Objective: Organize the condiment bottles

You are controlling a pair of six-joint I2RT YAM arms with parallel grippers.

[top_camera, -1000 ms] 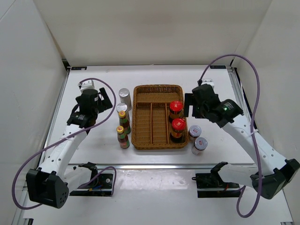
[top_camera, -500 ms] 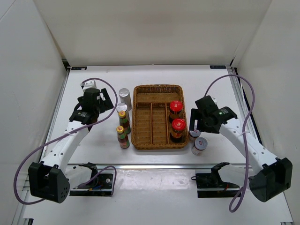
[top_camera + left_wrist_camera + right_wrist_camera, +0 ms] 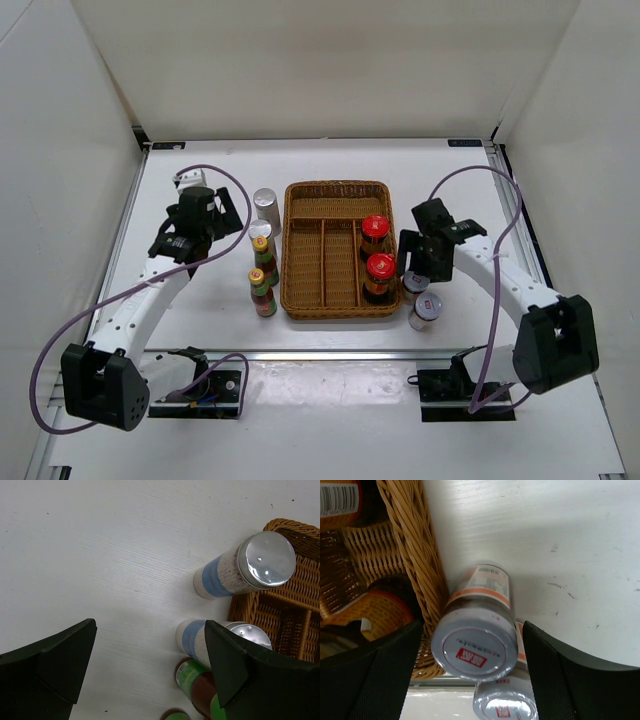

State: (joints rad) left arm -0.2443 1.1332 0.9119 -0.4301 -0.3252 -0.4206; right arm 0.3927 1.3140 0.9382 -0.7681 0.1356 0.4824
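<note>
Now lowered, the right fingers (image 3: 555,680) straddle 1 grey-lidded jar (image 3: 472,647) on the worktop (image 3: 545,530) beside the wicker tray (image 3: 415,545), narrowing, not yet gripping: pickup looks imminent; left fingers (image 3: 45,670) hang released.

I find open counter (image 3: 330,160) behind and to the left of the left gripper (image 3: 150,630), whose jaws stand wide apart over bare surface. To its right the way is barred by a close column: two silver-capped white shakers (image 3: 265,201), then two yellow-capped sauce bottles (image 3: 262,290). All four stand just beside the brown wicker divided tray (image 3: 337,186).

The tray's left and centre slots are unoccupied. Two red-lidded dark jars (image 3: 381,266) fill the right slot.

The right side is tight. The right gripper (image 3: 471,630) straddles one short grey-lidded jar (image 3: 474,642) with only slim gaps. I note the wicker wall close on one side and a second grey-lidded jar (image 3: 504,707) just beside it. Farther right, the counter is free.
</note>
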